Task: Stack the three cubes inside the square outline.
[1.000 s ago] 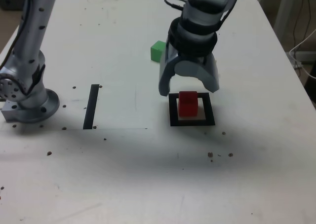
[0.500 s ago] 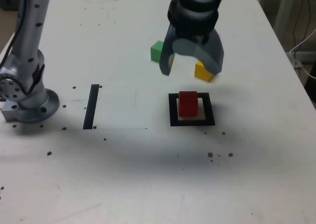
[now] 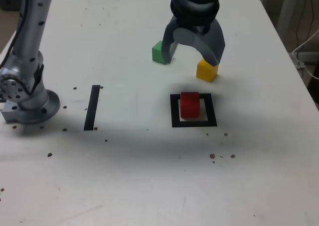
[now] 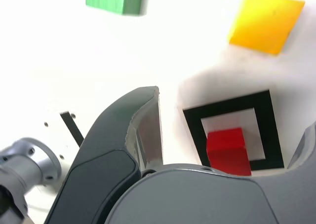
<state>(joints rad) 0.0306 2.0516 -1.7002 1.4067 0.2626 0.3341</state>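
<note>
In the exterior view, a white desk (image 3: 124,186) is filling the foreground and running past the bottom of the picture, with small dark specks dotting its surface. Beyond this foreground, a red cube (image 3: 190,105) is sitting inside a black square outline (image 3: 175,111), with white centre showing to its right. A straight black strip (image 3: 92,108) is lying well apart on the exterior view's left, and a round metal arm base (image 3: 32,109) is standing farther left. Past the outline, a yellow cube (image 3: 206,71) is resting slightly to the right, and a green cube (image 3: 158,53) is resting a little farther back, to the left. The end effector (image 3: 191,62) is hanging above this area, its two fingers spreading wide apart

The right edge of the desk is slanting away beside some cables (image 3: 299,42), while the far edge is crossing behind the arm. Open white surface is stretching between the strip and the outline, between the two outer cubes, and from the outline towards the right edge

The exterior view is showing those desk edges and the end effector's raised position; one finger is partly covering the green cube there. The wrist view is revealing a gap on the desk between the fingers and both outer cubes, and one finger's pale inner face, while its frame is cutting off part of the green cube
</note>
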